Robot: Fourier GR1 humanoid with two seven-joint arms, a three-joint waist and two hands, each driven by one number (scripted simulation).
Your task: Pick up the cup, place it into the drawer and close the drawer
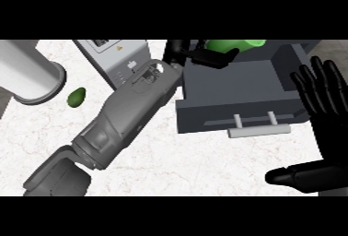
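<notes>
Two steps look unfinished: the green cup [234, 45] has not been released, and the drawer [234, 90] stands open. The left hand [197, 54] has its fingers curled round the cup, holding it over the drawer's far edge, above the open cavity. Lowering and letting go come next, then pushing the handle [258, 131]. The right hand [323, 133] rests just right of the drawer, fingers straight and spread, holding nothing.
</notes>
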